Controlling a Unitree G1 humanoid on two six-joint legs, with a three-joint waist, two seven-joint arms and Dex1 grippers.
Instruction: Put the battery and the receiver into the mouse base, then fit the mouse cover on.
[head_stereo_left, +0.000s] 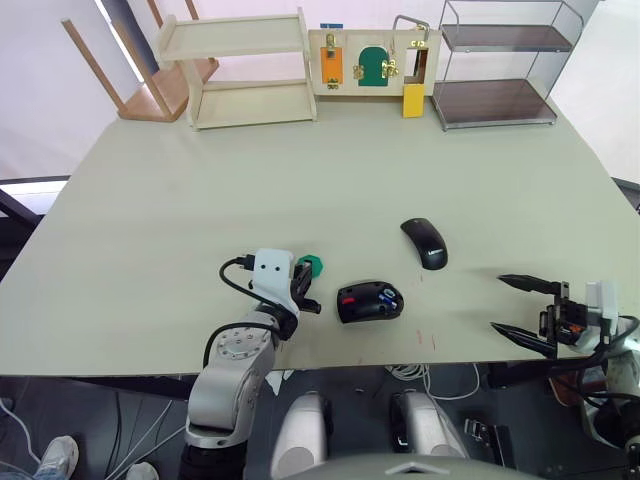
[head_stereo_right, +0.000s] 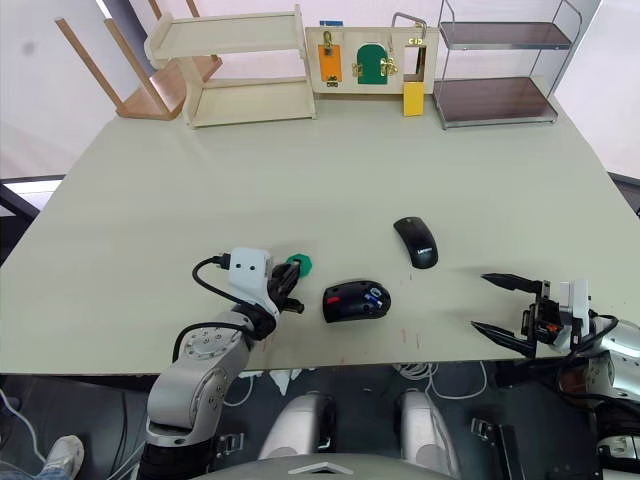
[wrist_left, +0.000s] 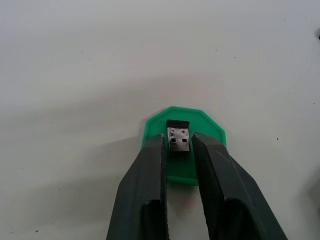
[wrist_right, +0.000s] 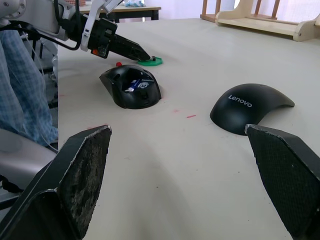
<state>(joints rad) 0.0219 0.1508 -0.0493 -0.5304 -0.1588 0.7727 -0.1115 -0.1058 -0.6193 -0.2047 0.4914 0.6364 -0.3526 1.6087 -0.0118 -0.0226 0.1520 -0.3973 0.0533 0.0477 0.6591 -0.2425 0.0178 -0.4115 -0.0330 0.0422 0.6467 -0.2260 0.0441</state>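
The tiny dark and silvery receiver (wrist_left: 178, 136) lies on a green octagonal disc (wrist_left: 205, 126), and my left gripper (wrist_left: 178, 142) is shut on it, one finger on each side. The black mouse base (head_stereo_left: 369, 301) sits just right of that disc near the table's front edge. The blue battery (head_stereo_left: 385, 296) lies inside the base at its right end. The glossy black mouse cover (head_stereo_left: 424, 242) rests dome-up on the table, behind and to the right of the base. At the front right corner my right gripper (head_stereo_left: 520, 305) stands wide open and holds nothing.
Along the table's (head_stereo_left: 200, 200) far edge stand a wooden shelf (head_stereo_left: 245, 70), a board of latches (head_stereo_left: 370, 60) and a wire rack (head_stereo_left: 500, 65). A chair (head_stereo_left: 150, 75) leans at the back left. A person's blue checked clothing (wrist_right: 20, 90) is beside the table.
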